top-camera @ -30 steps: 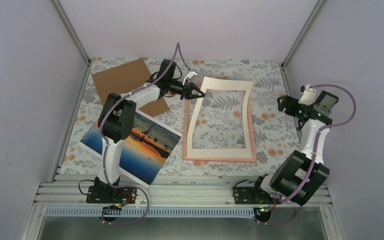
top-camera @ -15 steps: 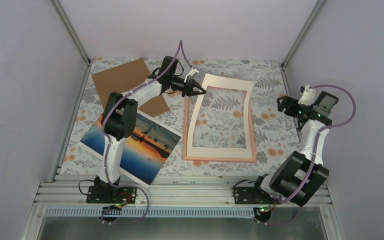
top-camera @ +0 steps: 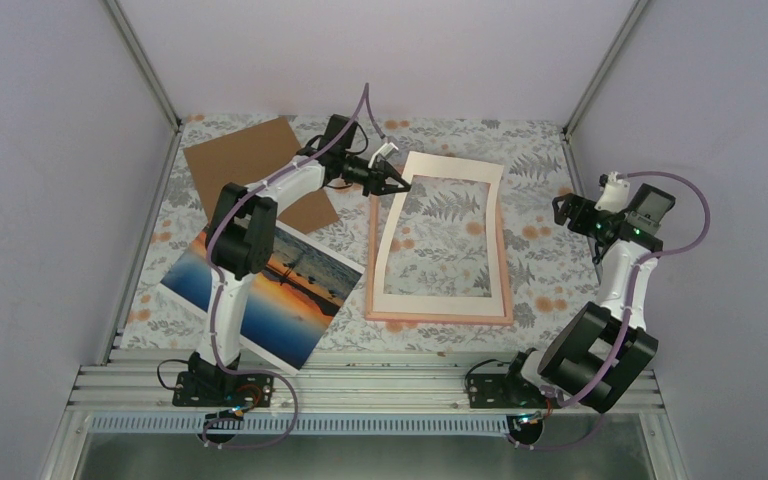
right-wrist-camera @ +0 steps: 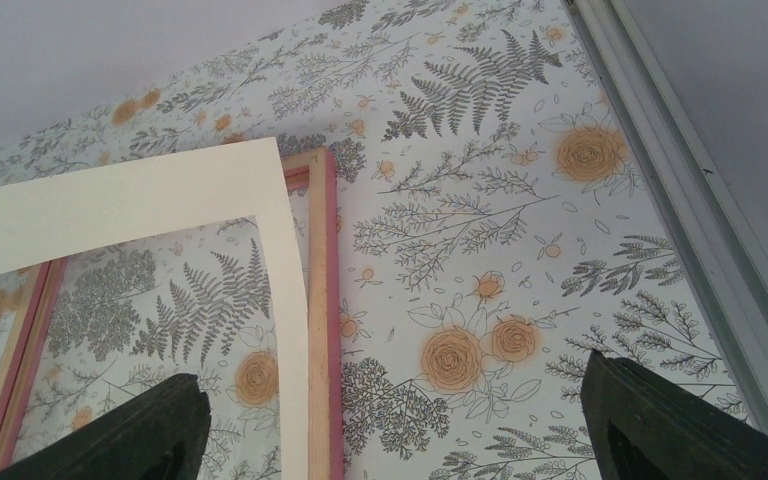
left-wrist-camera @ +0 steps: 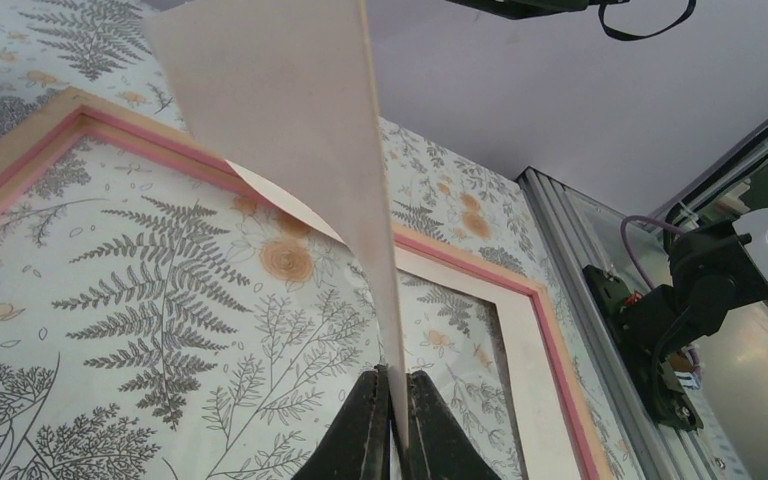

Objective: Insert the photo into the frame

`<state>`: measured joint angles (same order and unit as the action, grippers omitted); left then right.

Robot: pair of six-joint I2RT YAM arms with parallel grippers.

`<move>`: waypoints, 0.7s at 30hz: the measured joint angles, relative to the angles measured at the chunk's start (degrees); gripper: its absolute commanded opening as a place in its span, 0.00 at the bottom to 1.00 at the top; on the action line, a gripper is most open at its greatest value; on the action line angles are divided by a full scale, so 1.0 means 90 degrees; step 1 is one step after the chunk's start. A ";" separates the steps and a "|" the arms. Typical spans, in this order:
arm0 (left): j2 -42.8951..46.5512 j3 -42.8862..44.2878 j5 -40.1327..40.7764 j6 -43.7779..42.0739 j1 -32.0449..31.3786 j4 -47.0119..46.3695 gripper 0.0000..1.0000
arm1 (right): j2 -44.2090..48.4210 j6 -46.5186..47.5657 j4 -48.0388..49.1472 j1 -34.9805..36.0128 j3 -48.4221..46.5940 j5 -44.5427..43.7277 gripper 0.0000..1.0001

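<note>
The photo (top-camera: 260,295), an orange sunset over blue water, lies flat at the near left. The pink frame (top-camera: 506,285) lies in the middle of the table. A white mat board (top-camera: 442,165) rests in it with its far-left corner lifted. My left gripper (top-camera: 401,183) is shut on that corner; the left wrist view shows the board (left-wrist-camera: 290,110) edge-on between the fingers (left-wrist-camera: 365,440), above the frame (left-wrist-camera: 550,340). My right gripper (top-camera: 563,210) is open and empty, held right of the frame; its view shows the frame's right rail (right-wrist-camera: 322,300) and the mat (right-wrist-camera: 120,205).
A brown cardboard sheet (top-camera: 245,160) lies at the far left, partly under the left arm. Metal rails (top-camera: 360,385) run along the near edge and up both sides. Grey walls close in the table.
My left gripper has hardly moved the mat board's far-left corner. The right arm, photo and frame have not moved.
</note>
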<state>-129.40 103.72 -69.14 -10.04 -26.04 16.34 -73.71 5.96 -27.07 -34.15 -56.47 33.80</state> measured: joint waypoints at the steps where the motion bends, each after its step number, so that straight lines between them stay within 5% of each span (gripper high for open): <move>1: -0.0010 0.0000 0.0010 -0.0007 0.0000 0.0022 0.06 | 0.0002 0.0000 0.0000 -0.0002 0.0000 0.0000 0.92; 7: 0.0034 -0.0539 0.0109 0.0223 -0.0002 -0.0374 0.20 | 0.0007 -0.0005 0.0000 0.0000 0.0000 0.0000 0.92; 16: 0.0260 -0.1122 0.1384 0.0566 -0.0049 -0.0515 0.76 | 0.0049 -0.0012 0.0002 -0.0002 0.0000 0.0000 0.92; 18: 0.0403 -0.1212 0.1838 0.0515 -0.0075 -0.0469 0.97 | 0.0068 -0.0017 0.0002 0.0000 0.0005 0.0000 0.92; 21: 0.0661 -0.1324 0.2623 0.0435 -0.0158 -0.0393 1.00 | 0.0112 -0.0024 0.0012 0.0000 0.0019 0.0000 0.92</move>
<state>-123.46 91.81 -45.54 -6.13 -27.46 12.80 -72.71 5.74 -26.96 -34.15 -56.29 33.80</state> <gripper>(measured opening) 0.968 0.916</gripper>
